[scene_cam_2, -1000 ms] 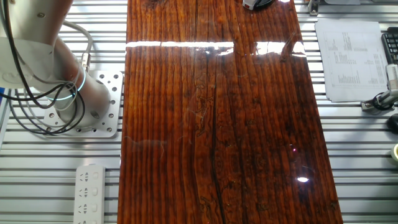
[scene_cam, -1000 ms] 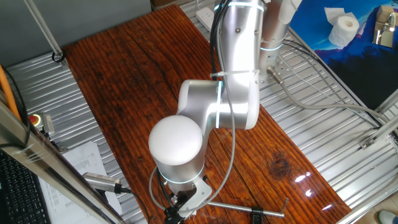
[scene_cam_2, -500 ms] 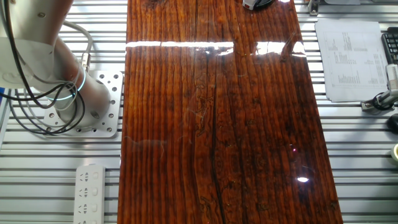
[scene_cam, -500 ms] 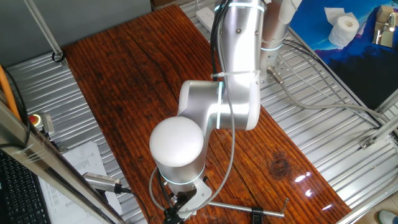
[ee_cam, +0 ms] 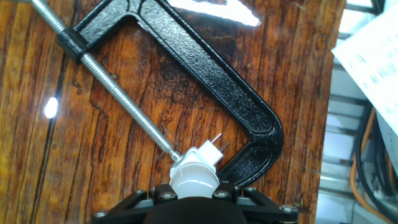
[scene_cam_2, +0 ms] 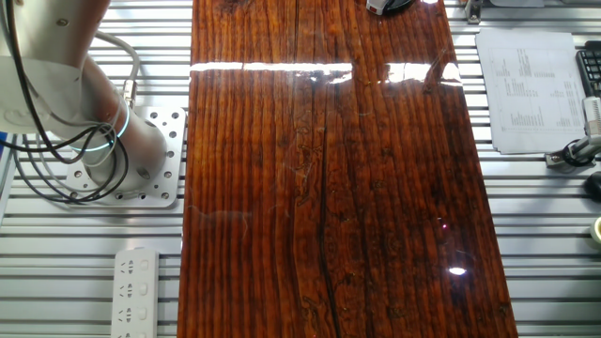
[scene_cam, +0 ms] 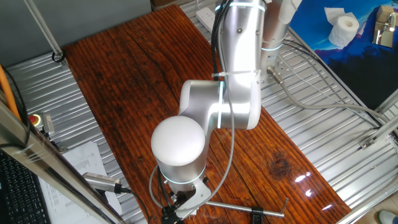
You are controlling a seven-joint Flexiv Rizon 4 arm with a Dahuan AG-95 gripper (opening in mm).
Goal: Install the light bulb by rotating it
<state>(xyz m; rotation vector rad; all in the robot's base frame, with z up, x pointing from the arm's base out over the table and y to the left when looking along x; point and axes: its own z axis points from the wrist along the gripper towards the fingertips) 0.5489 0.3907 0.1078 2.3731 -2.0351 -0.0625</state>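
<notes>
Light bulb (ee_cam: 194, 177): white, at the bottom edge of the hand view, directly ahead of the pincer housing; it sits on a white fitting with two metal prongs.
Fitting position: against the jaw corner of a black C-clamp (ee_cam: 205, 78), at the tip of the clamp screw (ee_cam: 109, 90). The clamp lies flat on the wooden table (ee_cam: 81, 155).
Pincer (ee_cam: 194, 198): fingers are hidden under the housing. Cannot tell whether they are apart, together or clamped on the bulb.
Fixed views: the arm's round joint cap (scene_cam: 178, 142) hides the work area in one; the other shows only bare table and the arm base (scene_cam_2: 89, 141).
Handling, weight: judged light; the load on the wrist should be negligible.
Handling, surface: smooth frosted dome, likely slippery under twist.
Handling, fragility: thin shell judged brittle; avoid hard squeeze.
Grip point: the widest part of the dome, fingers opposed, axis aligned with the fitting.
Risk: off-axis torque may cross-thread the bulb or tip the fitting.
</notes>
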